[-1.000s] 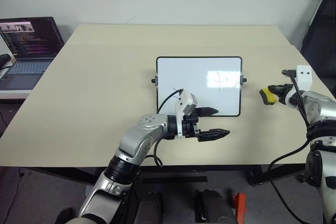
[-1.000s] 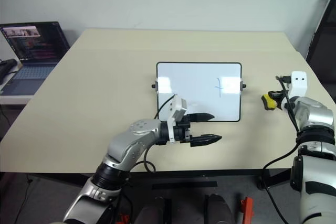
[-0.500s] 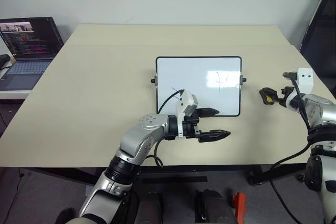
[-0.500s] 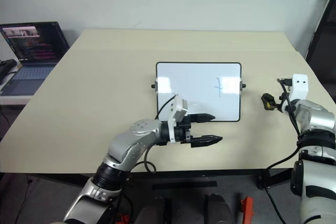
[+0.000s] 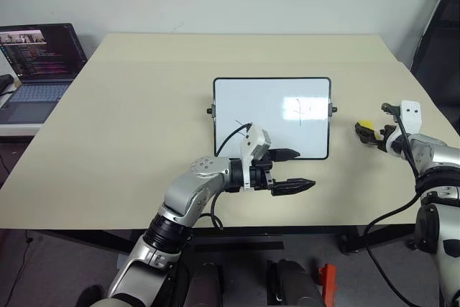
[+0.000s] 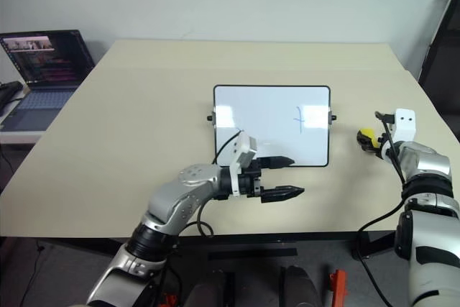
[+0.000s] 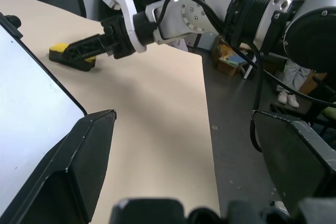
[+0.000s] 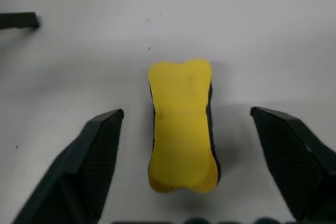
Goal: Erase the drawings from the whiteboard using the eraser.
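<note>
Since a second ago our right gripper (image 8: 181,124) has shifted around the eraser (image 8: 181,124), which still lies on the table (image 5: 129,120) between its spread fingers, right of the whiteboard (image 5: 272,116). Our left gripper (image 5: 291,170) hovers open near the board's near edge. Drawings (image 5: 300,109), faint from here, seem untouched; erasing remains.
</note>
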